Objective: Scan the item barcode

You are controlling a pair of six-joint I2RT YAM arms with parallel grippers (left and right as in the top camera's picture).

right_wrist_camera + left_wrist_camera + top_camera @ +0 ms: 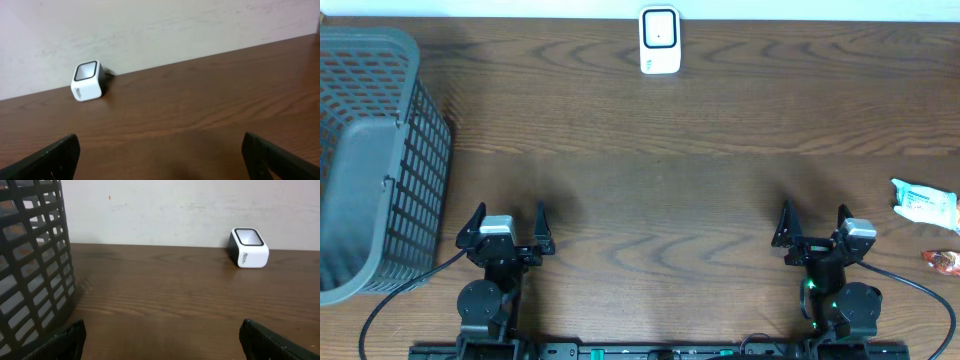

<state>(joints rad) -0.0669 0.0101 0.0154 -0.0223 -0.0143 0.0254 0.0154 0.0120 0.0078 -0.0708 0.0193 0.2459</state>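
Left gripper [510, 212] and right gripper [814, 212]: both spread wide, nothing between the fingers, both raised above the near edge of the table [660, 180]. Neither touches anything. Nearest candidate item is a white packet [923, 203] to the right of the right gripper, at the far right margin of the overhead view, with a red-orange wrapper [942, 261] just nearer us. Neither wrist view shows them. The scanner [660, 40] stands at the far edge, centre, well apart from both arms. The basket [430, 150] is on the left. Risks, as we judge them: the packet looks thin and lies flat, so the fingers may skate over it or push it off the edge. We cannot see which face carries the barcode, so it may meet the scanner wrong side up. The neighbouring wrapper could be caught too.
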